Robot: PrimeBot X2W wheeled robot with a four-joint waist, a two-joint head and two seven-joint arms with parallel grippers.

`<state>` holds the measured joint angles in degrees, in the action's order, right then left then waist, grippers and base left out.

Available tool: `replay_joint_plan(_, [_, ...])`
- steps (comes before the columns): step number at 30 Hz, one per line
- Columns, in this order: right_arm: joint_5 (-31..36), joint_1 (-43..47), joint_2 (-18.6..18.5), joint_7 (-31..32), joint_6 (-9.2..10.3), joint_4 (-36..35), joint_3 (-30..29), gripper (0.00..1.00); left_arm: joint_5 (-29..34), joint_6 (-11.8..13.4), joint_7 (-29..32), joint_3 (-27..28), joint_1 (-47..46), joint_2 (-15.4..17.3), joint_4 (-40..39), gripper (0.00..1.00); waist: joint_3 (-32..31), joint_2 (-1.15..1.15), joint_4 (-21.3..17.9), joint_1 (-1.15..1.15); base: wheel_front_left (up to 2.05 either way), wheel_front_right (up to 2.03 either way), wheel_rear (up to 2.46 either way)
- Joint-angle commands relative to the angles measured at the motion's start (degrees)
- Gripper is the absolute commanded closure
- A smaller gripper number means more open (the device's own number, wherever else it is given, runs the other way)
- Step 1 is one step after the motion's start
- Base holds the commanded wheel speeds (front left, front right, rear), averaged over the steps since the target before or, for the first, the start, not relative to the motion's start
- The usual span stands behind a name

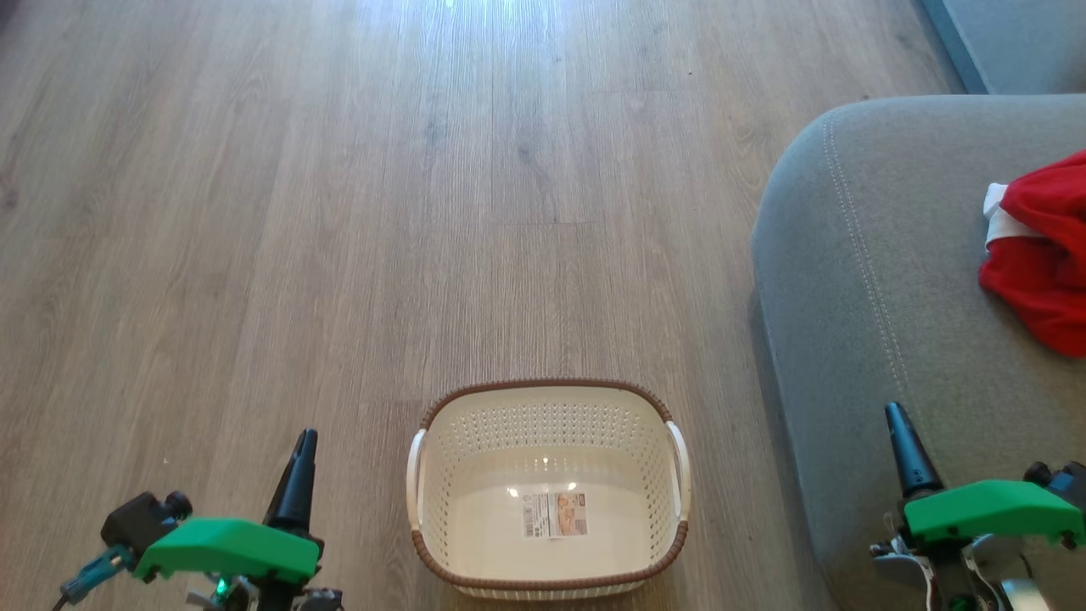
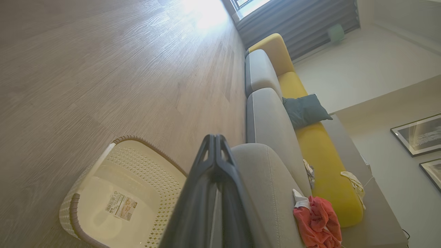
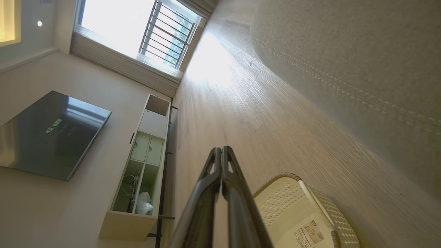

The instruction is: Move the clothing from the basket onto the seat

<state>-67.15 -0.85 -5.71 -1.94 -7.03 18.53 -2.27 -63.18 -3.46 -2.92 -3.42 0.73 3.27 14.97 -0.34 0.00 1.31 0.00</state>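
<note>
Wooden plank floor (image 1: 339, 212) stretched from near to far across the scene. On the right stood the grey seat (image 1: 865, 297), its rounded corner and line of lighter stitching turned toward the floor. The basket (image 1: 543, 386) sat on the floor near the robot, just left of the seat's near corner, with its brown rim uppermost and a white handle on each side. The clothing (image 1: 1039, 263) lay on the seat as one crumpled red heap with a white panel at its far-left edge, well apart from the basket; the separate garments could not be told apart. The left gripper (image 1: 305, 441) hung over the floor to the left of the basket, and in the left wrist view its two dark fingers (image 2: 206, 179) lay pressed together tip to tip, clamped on nothing. The right gripper (image 1: 896, 414) hung over the near part of the seat, its fingers (image 3: 237, 193) likewise closed against each other with nothing between them. A label sticker (image 1: 555, 514) lay flat on the basket's pale floor.
</note>
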Motion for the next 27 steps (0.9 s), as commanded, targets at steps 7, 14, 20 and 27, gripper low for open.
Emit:
replay_joint_plan(7, [-4.6, -3.8, 0.3, 1.6, -0.31, -2.7, -0.6, 1.0, -5.4, -1.2, 1.5, 2.9, -3.9, 0.5, -1.6, 1.0, 0.1, 0.0, -0.2, 0.0, 0.0, 0.0, 0.0])
replay_joint_plan(14, [-8.1, -4.0, 0.7, 2.8, -0.34, -3.0, -1.2, 1.0, -9.6, -1.7, 2.7, 3.9, -4.4, 0.5, -1.5, 1.0, 0.2, 0.0, -0.4, 0.0, 0.0, 0.0, 0.0])
replay_joint_plan(20, [-10.5, -4.2, 1.0, 3.6, -0.35, -3.2, -1.7, 1.0, -12.6, -2.0, 3.5, 4.7, -4.8, 0.5, -1.4, 1.0, 0.2, 0.0, -0.5, 0.0, 0.0, 0.0, 0.0])
replay_joint_plan(27, [-14.0, -4.5, 1.5, 4.8, -0.38, -3.5, -2.3, 1.0, -16.7, -2.5, 4.7, 5.7, -5.3, 0.5, -1.3, 1.0, 0.3, 0.0, -0.7, 0.0, 0.0, 0.0, 0.0])
